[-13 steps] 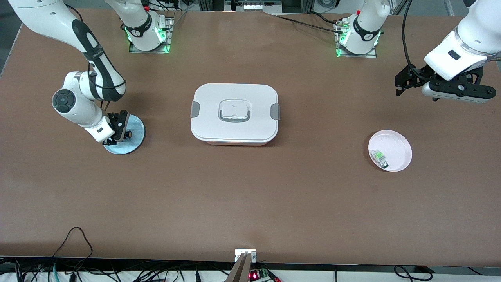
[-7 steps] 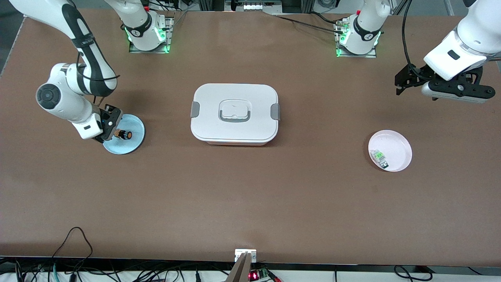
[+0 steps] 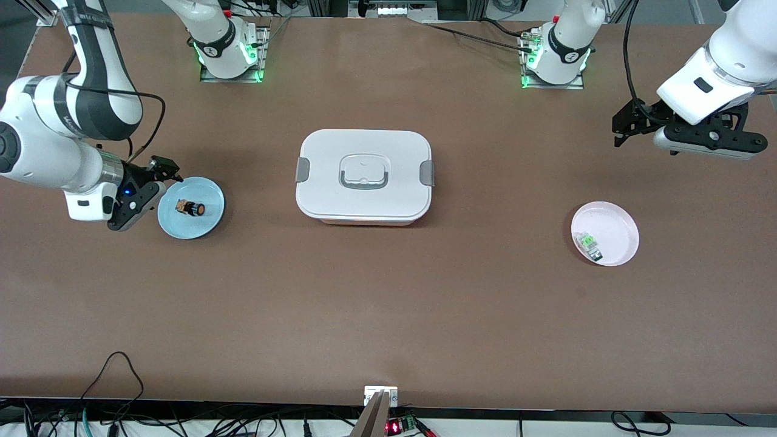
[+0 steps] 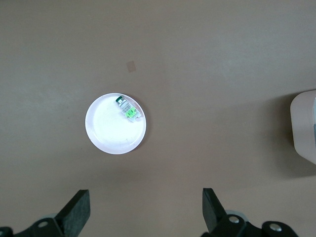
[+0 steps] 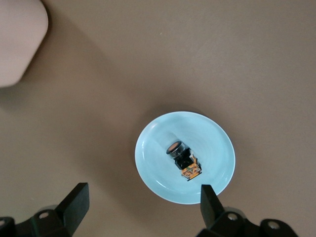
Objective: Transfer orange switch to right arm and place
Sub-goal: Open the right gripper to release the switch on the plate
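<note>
The orange switch [image 3: 190, 207] lies on the blue plate [image 3: 209, 222], toward the right arm's end of the table, and nothing touches it. By the look of it the placing step is done: the switch is down, and all that seems left is for the right arm to pull clear and park. That next move asks for little, just a clean lift away without clipping the plate's rim.

In the right wrist view the switch [image 5: 183, 159] is a small black block with an orange round cap at one end and orange-brown contacts at the other, lying on its side near the plate's middle [image 5: 158, 136].

The right gripper [image 3: 144, 193] hangs just beside the plate, over bare table, its fingers [image 5: 75, 201] spread wide with nothing between them.

Mid-table sits a white lidded box [image 3: 364, 176], shut, handle flat. Toward the left arm's end there's a pink plate [image 3: 619, 221] holding a small green-and-clear part [image 3: 587, 243].

The left gripper [image 3: 668, 130] waits up high over bare table near that plate, its fingers [image 4: 78, 213] spread wide too and holding nothing.
</note>
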`<act>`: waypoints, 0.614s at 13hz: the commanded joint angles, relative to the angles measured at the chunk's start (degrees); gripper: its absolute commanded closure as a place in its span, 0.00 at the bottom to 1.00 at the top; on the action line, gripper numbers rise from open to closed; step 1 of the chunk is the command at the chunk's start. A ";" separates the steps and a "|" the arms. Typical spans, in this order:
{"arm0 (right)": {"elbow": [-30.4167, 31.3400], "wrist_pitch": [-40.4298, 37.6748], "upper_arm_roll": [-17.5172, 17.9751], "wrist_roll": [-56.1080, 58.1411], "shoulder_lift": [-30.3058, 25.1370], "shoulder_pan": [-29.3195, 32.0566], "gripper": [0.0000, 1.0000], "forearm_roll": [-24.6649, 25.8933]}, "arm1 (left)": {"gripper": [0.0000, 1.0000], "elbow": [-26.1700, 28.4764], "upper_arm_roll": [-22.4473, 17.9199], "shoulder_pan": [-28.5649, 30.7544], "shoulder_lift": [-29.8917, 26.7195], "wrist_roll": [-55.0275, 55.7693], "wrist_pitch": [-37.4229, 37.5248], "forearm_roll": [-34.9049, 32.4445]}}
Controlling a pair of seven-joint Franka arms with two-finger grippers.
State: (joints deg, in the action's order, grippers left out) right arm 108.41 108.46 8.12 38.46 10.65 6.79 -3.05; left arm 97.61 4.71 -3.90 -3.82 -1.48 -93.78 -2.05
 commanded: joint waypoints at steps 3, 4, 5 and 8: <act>-9.51 -10.25 1.11 -22.14 0.17 -1.33 0.00 -0.90 | 0.00 -1.20 0.12 0.12 0.22 0.43 1.50 -0.58; -12.32 -13.50 1.11 -28.03 0.08 -2.64 0.00 -1.16 | 0.00 -1.20 0.12 0.12 0.22 0.43 1.59 -0.58; -15.91 -16.75 0.93 -33.83 0.25 -4.83 0.00 -2.12 | 0.00 -1.20 0.12 0.12 0.22 0.43 1.59 -0.58; -20.78 -21.35 0.49 -40.13 0.08 -7.84 0.00 1.97 | 0.00 -1.20 0.12 0.12 0.22 0.43 1.59 -0.67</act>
State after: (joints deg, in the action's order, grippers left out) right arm 90.59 89.63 9.16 1.16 10.39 0.13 -3.63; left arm 97.59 4.71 -3.89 -3.82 -1.48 -93.40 -2.05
